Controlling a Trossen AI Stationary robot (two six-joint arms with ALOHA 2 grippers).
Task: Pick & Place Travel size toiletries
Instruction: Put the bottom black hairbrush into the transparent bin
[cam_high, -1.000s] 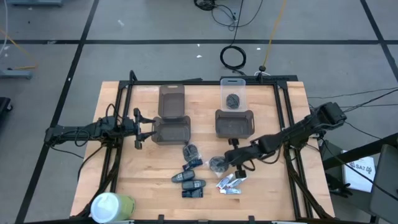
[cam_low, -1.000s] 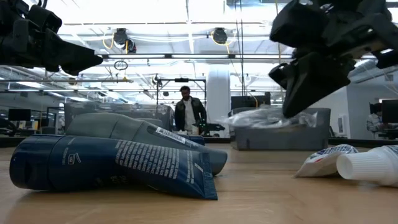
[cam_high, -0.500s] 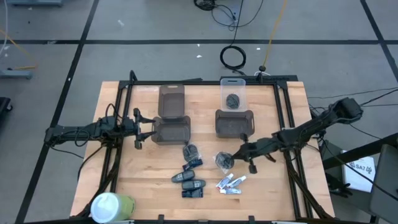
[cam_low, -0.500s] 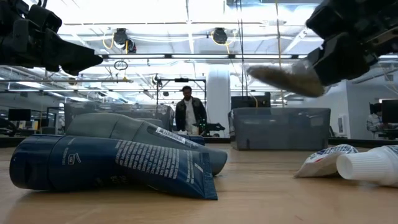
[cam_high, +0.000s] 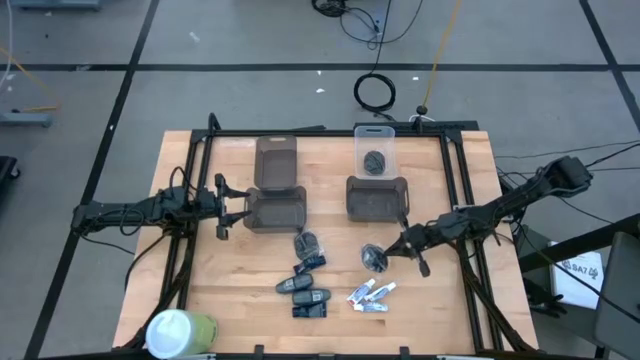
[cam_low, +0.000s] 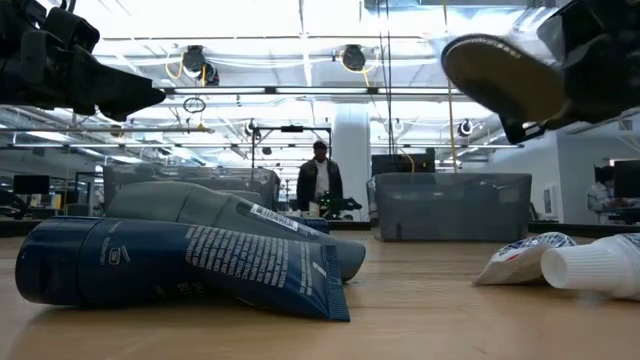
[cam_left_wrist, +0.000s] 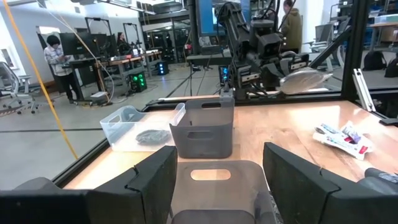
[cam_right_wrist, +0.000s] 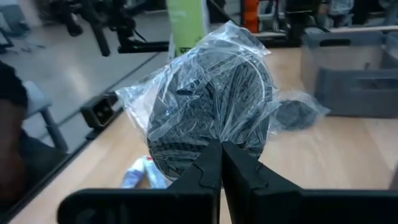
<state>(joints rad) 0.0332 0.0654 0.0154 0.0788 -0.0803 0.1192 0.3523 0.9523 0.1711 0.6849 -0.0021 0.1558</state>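
Note:
My right gripper is shut on a dark grey round lump in clear wrap, above the table near the right grey bin. In the low view the lump hangs high over the wood. Lying on the table are another wrapped lump, dark oblong pieces and white tubes. A further lump lies in the clear bin. My left gripper is open and hovers at the left grey bin. My right gripper pinches the wrapped lump between its two fingers at the lump's near rim, wrap and all. The fingers come roughly level from the table's right. The lump is lifted clear and juts out beyond the fingertips, tilted.
A big white-and-green cylinder lies at the table's near left corner. A dark frame runs around the work area. Three grey bins and the clear bin stand toward the far side. People stand in the room beyond the table.
My right gripper has risen and drawn back toward the table's right, staying shut on the wrapped lump. The lump has come up off the table beside the white tubes and now hangs clear, farther right than before.

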